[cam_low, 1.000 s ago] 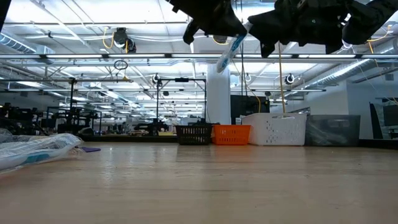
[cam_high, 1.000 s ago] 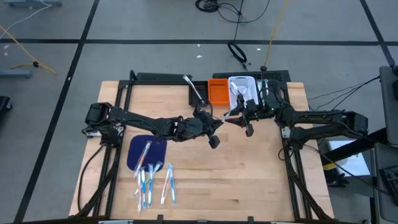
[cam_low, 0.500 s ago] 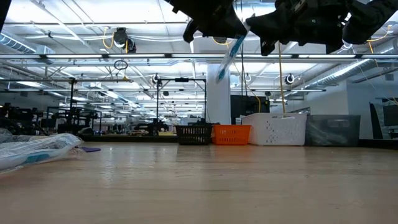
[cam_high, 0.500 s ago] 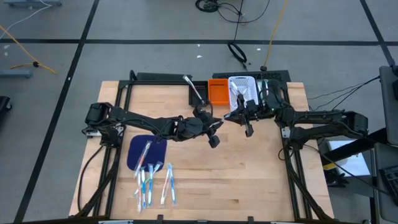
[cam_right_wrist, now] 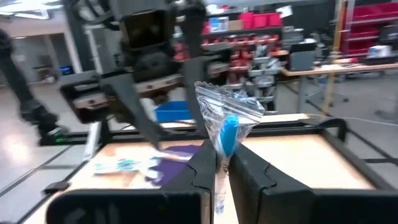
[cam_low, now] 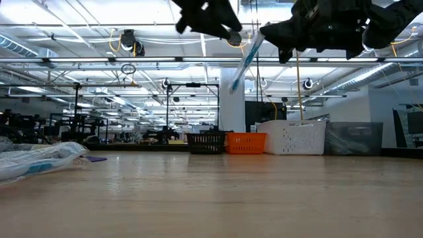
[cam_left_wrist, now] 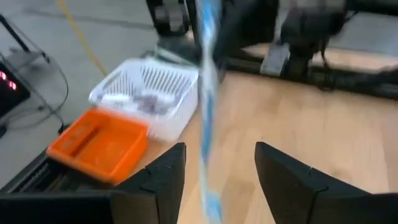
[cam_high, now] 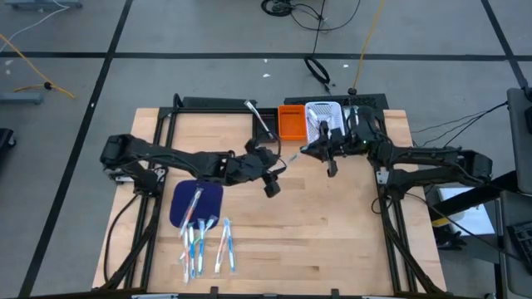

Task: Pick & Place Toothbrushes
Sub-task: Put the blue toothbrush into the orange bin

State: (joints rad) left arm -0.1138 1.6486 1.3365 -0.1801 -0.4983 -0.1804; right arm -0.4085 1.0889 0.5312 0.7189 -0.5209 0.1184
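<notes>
A toothbrush [cam_high: 293, 155] in a clear wrapper, white with blue accents, hangs high over the table's middle; the low view shows the toothbrush [cam_low: 242, 63] slanting down. My right gripper [cam_right_wrist: 222, 171] is shut on it; the same gripper [cam_high: 310, 150] shows in the high view. My left gripper [cam_left_wrist: 217, 186] stands open, a finger on either side of the toothbrush [cam_left_wrist: 205, 106] without touching it. Several more toothbrushes [cam_high: 202, 237] lie on and beside a dark blue mat [cam_high: 199, 199] at the near left. My right gripper pinches the wrapped toothbrush near one end [cam_right_wrist: 222, 152] between its two fingers. The fingers come about level from the table's right side. The toothbrush is lifted clear, and its free length [cam_low: 236, 76] slants down toward the left arm.
A black bin [cam_high: 264, 123], an orange bin [cam_high: 293, 123] and a white bin [cam_high: 322, 116] stand in a row at the table's far edge. The bare wood of the table [cam_high: 332, 232] lies to the near right.
My left gripper has let go of the toothbrush and drawn back toward the table's left edge. The toothbrush stays up in my right gripper and now hangs more steeply from it.
</notes>
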